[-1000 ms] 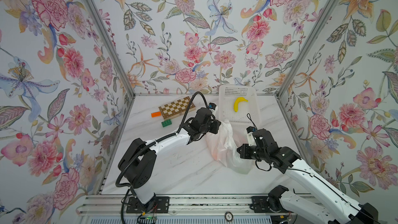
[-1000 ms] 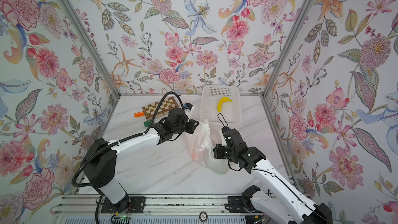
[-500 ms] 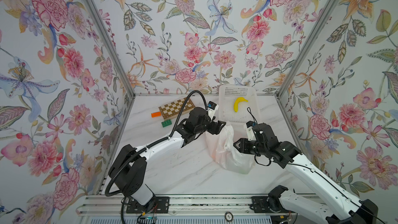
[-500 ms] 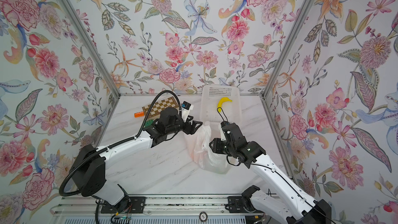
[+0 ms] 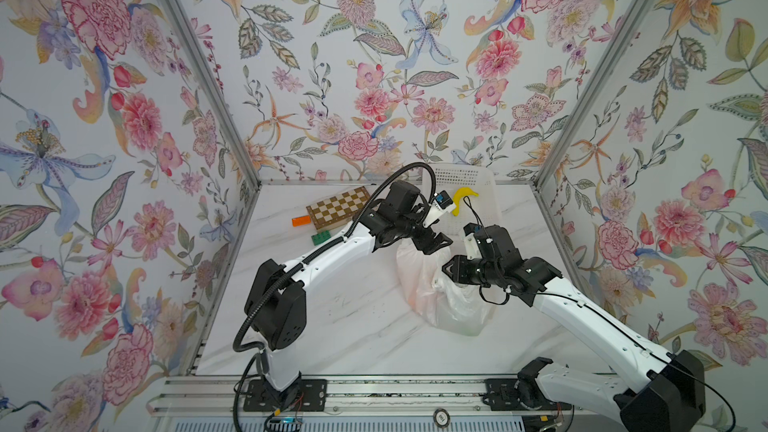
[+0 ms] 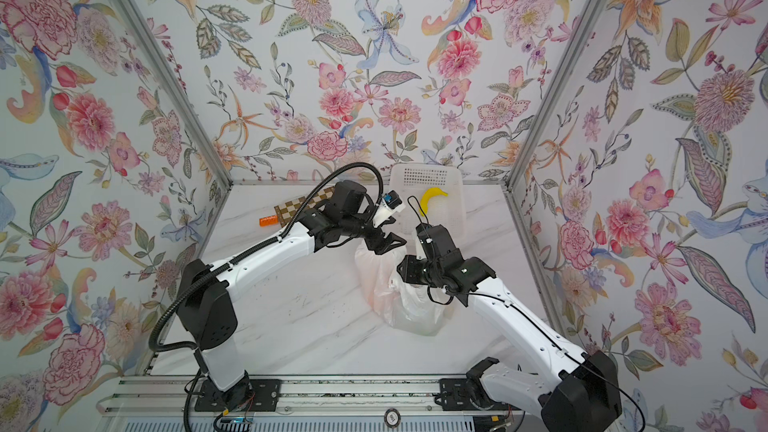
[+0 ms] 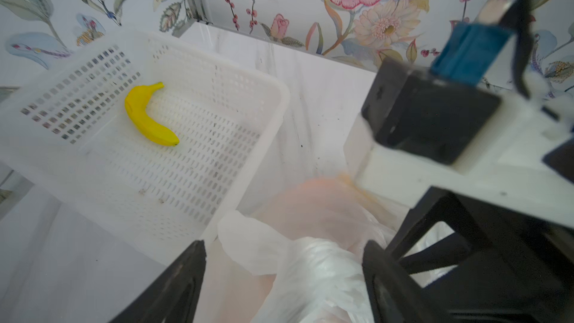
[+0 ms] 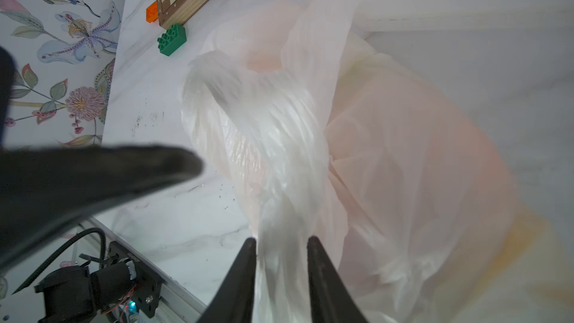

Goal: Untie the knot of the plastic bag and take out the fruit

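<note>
The plastic bag (image 5: 440, 301) (image 6: 401, 301) lies slumped on the marble table in front of the basket. Fruit shows only as orange and yellowish patches through the film (image 8: 435, 156) (image 7: 323, 194). My left gripper (image 5: 436, 243) (image 7: 284, 262) hovers over the bag's far top. Its jaws are wide open with a loose white strip (image 7: 313, 268) between them, ungripped. My right gripper (image 5: 445, 271) (image 8: 281, 250) is shut on a bunched, twisted stretch of the bag (image 8: 257, 125). I cannot make out the knot in any view.
A white perforated basket (image 5: 486, 184) (image 7: 273, 88) stands at the back right, just behind the bag, with a yellow banana (image 5: 461, 197) (image 7: 149, 116) in it. A chessboard box (image 5: 338, 211), an orange block (image 5: 301, 221) and a green brick (image 5: 320, 238) lie at the back left.
My left gripper's jaws have spread wide, letting go of the bag's top, and the arm has reached further right. My right gripper shifted up and left, opened briefly and closed again on bunched plastic.
</note>
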Controlling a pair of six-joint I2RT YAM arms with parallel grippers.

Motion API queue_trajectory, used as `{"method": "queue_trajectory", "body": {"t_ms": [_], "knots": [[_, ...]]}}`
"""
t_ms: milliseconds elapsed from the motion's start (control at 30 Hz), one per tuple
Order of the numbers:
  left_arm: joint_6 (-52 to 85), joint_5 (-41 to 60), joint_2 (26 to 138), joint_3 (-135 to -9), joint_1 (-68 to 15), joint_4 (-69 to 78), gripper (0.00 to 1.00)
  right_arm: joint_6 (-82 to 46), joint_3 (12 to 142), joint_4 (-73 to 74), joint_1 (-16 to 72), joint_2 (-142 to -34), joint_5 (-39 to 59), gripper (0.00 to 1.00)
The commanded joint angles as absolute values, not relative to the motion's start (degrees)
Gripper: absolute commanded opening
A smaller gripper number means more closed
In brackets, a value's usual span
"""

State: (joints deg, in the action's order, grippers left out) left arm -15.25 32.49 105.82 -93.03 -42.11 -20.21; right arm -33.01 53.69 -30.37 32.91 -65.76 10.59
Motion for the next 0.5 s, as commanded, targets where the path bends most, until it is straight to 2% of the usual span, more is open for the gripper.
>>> {"method": "queue_trajectory", "body": {"t_ms": [0, 67, 167, 267, 333, 467], "knots": [[-17.55, 35.16, 108.74, -95.93, -41.57, -28.38, 0.82, -32.6, 52.07, -27.1, 32.52, -65.56, 12.03, 0.17], [-16.93, 35.56, 109.65, -96.4, -41.57, -28.26, 0.81, -32.7, 51.22, -25.97, 32.45, -65.06, 12.62, 0.12], [-14.85, 37.47, 110.52, -96.34, -41.62, -26.88, 0.74, -33.03, 50.07, -24.65, 32.43, -64.59, 13.14, 0.08], [-13.21, 38.25, 111.41, -96.02, -41.62, -26.0, 0.59, -33.37, 49.68, -24.17, 32.44, -64.67, 13.49, 0.04], [-12.1, 35.07, 111.98, -96.28, -41.57, -26.24, 0.43, -33.53, 49.49, -24.09, 32.46, -64.68, 13.56, 0.02], [-8.48, 29.28, 111.71, -95.94, -41.41, -24.33, 0.22, -33.43, 49.14, -23.7, 32.47, -64.12, 14.2, 0.0]]}}
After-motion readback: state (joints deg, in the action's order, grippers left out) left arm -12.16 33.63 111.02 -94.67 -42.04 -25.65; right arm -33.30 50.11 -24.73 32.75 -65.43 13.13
